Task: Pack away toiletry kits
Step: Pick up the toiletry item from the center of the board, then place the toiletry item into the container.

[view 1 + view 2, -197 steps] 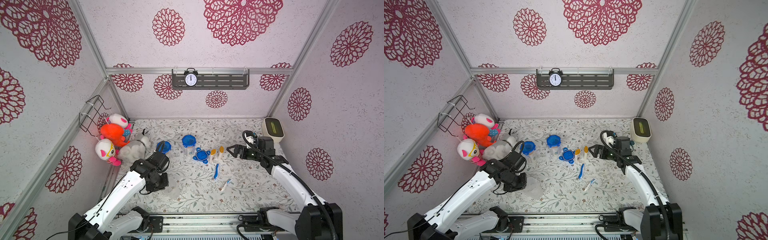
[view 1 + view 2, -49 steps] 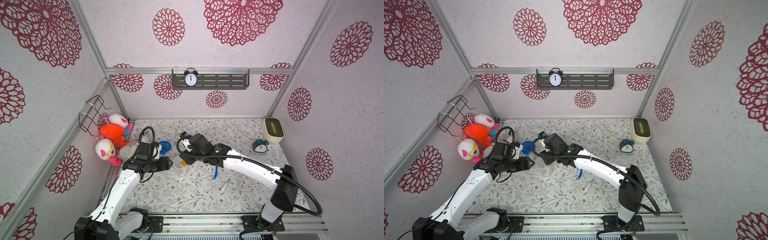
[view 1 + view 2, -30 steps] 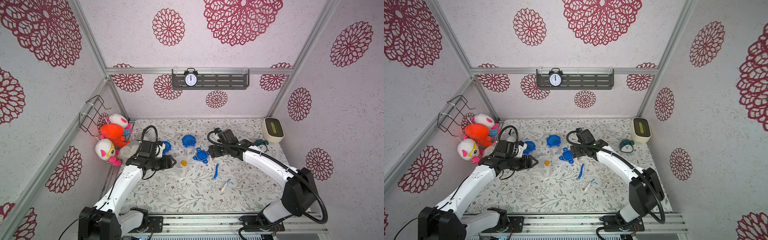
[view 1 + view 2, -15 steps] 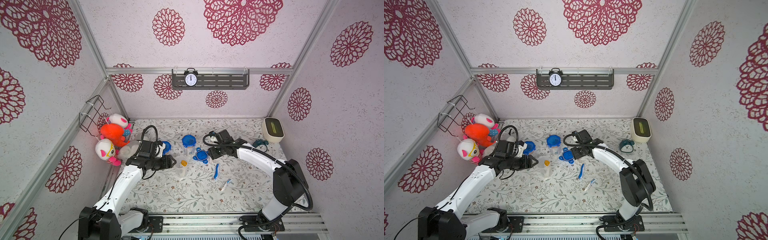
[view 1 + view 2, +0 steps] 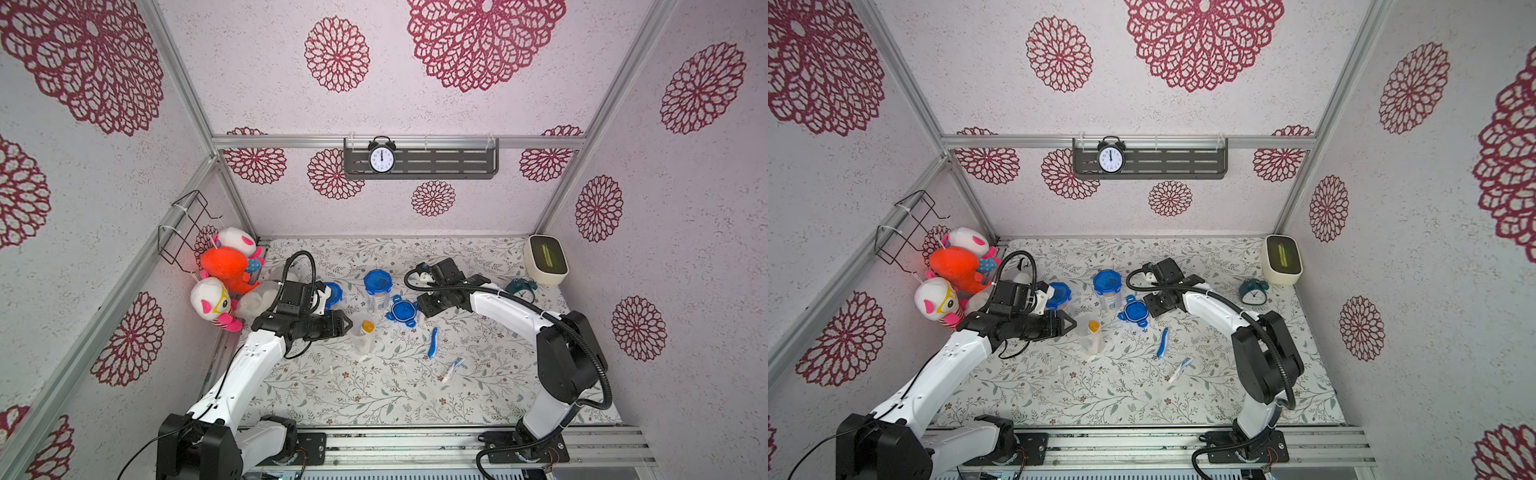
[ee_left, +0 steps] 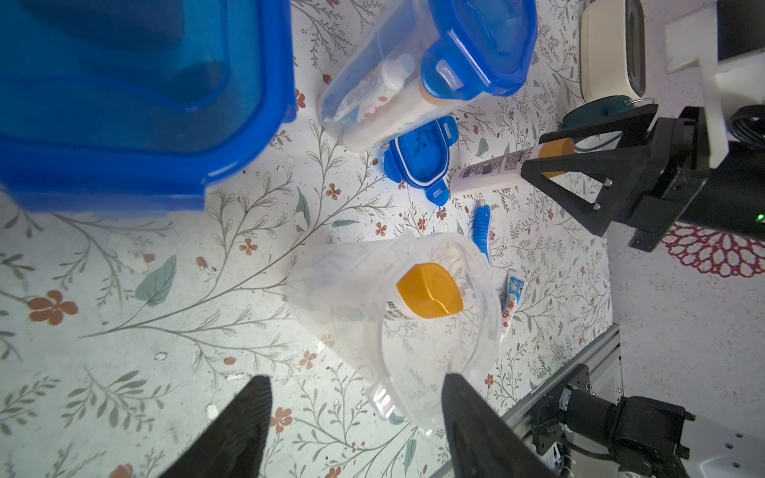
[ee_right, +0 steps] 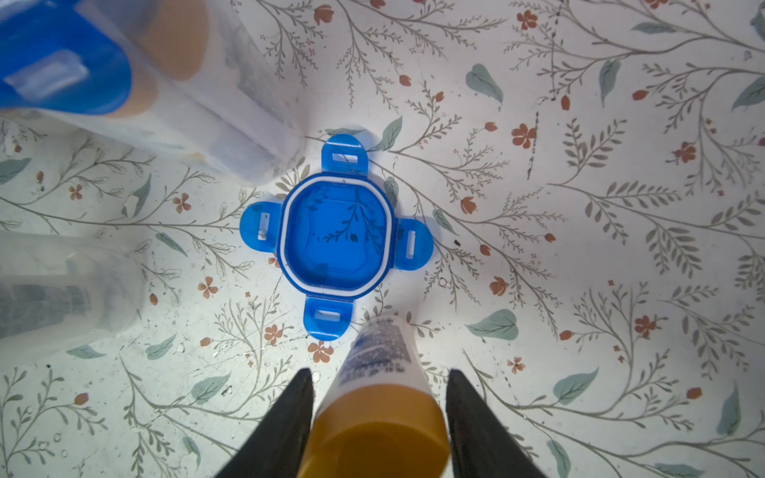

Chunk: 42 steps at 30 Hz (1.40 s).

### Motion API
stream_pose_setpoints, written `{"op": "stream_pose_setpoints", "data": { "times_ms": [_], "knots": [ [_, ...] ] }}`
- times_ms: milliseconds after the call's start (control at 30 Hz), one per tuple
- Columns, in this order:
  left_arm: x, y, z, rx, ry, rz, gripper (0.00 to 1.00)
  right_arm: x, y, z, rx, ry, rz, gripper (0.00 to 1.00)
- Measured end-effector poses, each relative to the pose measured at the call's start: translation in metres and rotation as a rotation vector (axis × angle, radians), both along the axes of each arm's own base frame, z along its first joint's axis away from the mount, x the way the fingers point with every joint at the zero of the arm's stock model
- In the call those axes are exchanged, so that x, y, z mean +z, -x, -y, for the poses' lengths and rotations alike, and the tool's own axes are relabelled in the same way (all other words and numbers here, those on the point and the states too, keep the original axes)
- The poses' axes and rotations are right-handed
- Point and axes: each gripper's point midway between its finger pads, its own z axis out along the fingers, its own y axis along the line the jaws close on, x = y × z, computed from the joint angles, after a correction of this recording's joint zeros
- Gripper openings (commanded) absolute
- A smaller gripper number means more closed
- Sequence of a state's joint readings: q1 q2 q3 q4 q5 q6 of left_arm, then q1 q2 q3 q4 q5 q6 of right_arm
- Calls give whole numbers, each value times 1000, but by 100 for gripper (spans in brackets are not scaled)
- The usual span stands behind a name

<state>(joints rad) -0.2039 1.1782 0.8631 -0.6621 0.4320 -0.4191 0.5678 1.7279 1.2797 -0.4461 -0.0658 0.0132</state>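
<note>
An open clear cup (image 5: 360,338) (image 6: 393,339) stands mid-table with an orange-capped bottle (image 6: 428,289) inside. My left gripper (image 5: 347,324) (image 6: 356,377) is open, one finger against the cup's rim, the other clear of it. A loose blue lid (image 5: 403,311) (image 7: 337,236) lies to its right. Beside the lid stands a second orange-capped bottle (image 7: 381,360) (image 6: 492,169). My right gripper (image 5: 1152,309) (image 7: 378,371) is closing on its cap. Two lidded cups (image 5: 377,284) (image 5: 332,291) stand behind. A blue toothbrush (image 5: 433,341) and a toothpaste tube (image 5: 453,368) lie in front.
Plush toys (image 5: 226,270) crowd the back left corner under a wire basket (image 5: 185,224). A teal alarm clock (image 5: 521,289) and a white box (image 5: 545,259) sit at the back right. A grey shelf (image 5: 449,164) hangs on the back wall.
My right gripper swung from the open cup back to the bottle beside the loose lid and narrowed round its cap. The left arm has stayed beside the cup.
</note>
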Motion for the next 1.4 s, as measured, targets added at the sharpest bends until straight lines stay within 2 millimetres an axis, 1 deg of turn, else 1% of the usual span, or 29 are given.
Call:
{"op": "stream_pose_setpoints", "data": {
  "times_ms": [67,300,400,500,567,600,733,833,900,967,1033,1200,1333,1400],
  "knots": [
    [0,0,0,0,0,0,69,0,0,0,4,-1,0,40],
    [0,0,-1,3,-4,2,69,2,1,-1,0,-11,-6,39],
    [0,-1,-2,7,-8,5,68,12,6,0,-1,-24,-3,39],
    [2,-1,-4,12,-12,12,68,40,17,-3,13,-72,26,39],
    [3,-2,-5,16,-13,17,68,67,25,-9,36,-130,59,39],
    [4,-2,-6,19,-14,21,68,85,30,-14,54,-169,81,39],
    [11,-3,-9,32,-10,49,67,153,58,-45,184,-332,170,39],
    [18,-5,-10,36,-3,77,67,185,79,-72,296,-420,203,39],
    [20,-5,-10,39,-2,84,67,195,91,-89,362,-463,205,38],
    [21,-5,-11,42,-1,88,67,198,101,-105,421,-498,188,38],
    [22,-5,-13,49,0,91,67,195,105,-118,465,-516,163,38],
    [26,-6,-15,62,6,105,67,181,96,-140,507,-513,111,36],
    [27,-6,-15,66,9,108,67,164,98,-147,525,-496,67,37],
    [27,-7,-16,69,10,106,67,159,99,-149,531,-492,52,37]
  ]
}}
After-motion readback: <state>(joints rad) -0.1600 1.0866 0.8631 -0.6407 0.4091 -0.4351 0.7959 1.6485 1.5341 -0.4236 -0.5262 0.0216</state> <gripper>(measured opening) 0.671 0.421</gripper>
